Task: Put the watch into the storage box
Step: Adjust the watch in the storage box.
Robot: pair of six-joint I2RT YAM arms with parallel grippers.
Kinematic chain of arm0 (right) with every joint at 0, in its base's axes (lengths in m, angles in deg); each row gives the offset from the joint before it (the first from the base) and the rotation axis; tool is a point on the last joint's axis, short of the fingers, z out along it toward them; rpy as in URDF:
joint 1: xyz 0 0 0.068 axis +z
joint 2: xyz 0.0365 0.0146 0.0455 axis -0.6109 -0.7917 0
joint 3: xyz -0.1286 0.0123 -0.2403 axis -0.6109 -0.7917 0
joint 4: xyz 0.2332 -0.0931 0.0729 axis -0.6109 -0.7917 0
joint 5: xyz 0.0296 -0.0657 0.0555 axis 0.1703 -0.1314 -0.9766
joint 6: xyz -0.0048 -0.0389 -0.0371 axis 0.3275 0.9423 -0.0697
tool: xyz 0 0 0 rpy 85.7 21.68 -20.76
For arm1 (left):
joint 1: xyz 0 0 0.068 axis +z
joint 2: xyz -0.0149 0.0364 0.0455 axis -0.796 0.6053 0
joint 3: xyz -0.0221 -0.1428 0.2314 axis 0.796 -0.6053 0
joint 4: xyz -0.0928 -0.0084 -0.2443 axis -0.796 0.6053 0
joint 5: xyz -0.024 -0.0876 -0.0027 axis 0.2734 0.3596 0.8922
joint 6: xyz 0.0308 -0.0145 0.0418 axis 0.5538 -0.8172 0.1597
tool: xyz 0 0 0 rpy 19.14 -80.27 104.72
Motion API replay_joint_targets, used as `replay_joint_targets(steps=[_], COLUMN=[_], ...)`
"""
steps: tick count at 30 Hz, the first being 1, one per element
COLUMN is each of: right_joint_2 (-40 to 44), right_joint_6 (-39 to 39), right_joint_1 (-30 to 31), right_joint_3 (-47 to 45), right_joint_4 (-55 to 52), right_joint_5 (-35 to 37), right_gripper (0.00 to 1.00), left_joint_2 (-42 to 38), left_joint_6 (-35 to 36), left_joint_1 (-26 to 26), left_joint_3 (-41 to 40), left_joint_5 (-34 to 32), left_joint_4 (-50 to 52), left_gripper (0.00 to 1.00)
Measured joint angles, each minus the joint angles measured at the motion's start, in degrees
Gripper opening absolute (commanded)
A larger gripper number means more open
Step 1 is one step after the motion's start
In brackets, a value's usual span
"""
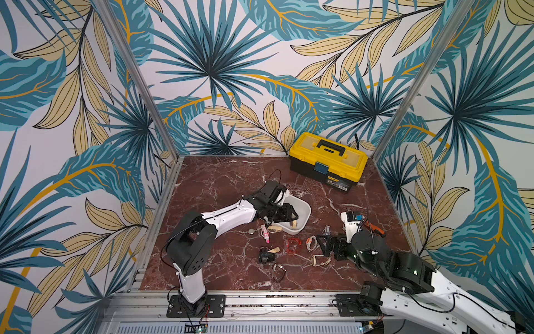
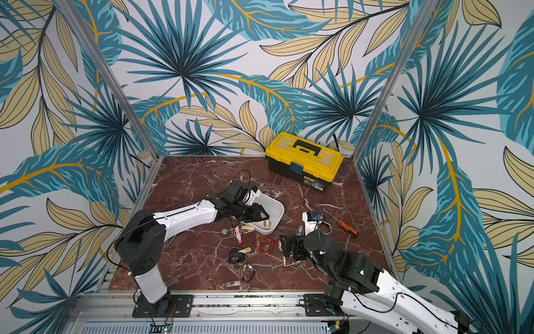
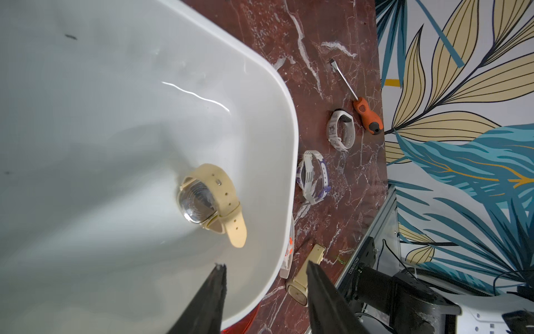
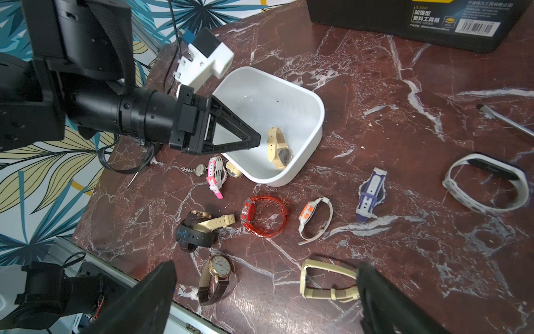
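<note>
My left jaws stand half open, empty, over the white box (image 3: 254,95), where the cream watch (image 3: 212,199) lies inside near the wall. My right jaws gape empty above the desk (image 4: 404,231). If I pull back low, I could clip the rim and tip the box.

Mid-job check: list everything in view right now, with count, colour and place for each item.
box: one, white, mid-table.
beige watch: one, beige, inside box.
loose watches: about ten, mixed, table near box; including pink watch, red watch, orange watch, purple watch, white watch, brown-strapped watch.
pocket watch: one, silver, beside pink watch.
toolbox: one, yellow and black, back right.
screwdriver: one, orange handle, right of box.
table: one, red-brown marble.
left hand: one, black, open, empty, over box.
right hand: one, black, open, above loose watches.
</note>
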Motion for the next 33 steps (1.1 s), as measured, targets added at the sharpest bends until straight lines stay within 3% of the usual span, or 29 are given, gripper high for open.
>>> replay_joint_targets(steps=[17, 33], right_joint_2=[0.4, 0.2], right_joint_6=[0.7, 0.7], right_joint_1=[-0.2, -0.3], right_joint_3=[1.0, 1.0], right_joint_4=[-0.3, -0.4], right_joint_5=[0.8, 1.1], right_gripper=[1.00, 1.00], left_joint_2=[5.5, 10.3], left_joint_6=[-4.3, -5.6], left_joint_1=[0.2, 0.6], left_joint_3=[0.0, 2.3], left_joint_5=[-0.3, -1.3], left_joint_4=[-5.2, -8.5], left_gripper=[0.46, 0.13])
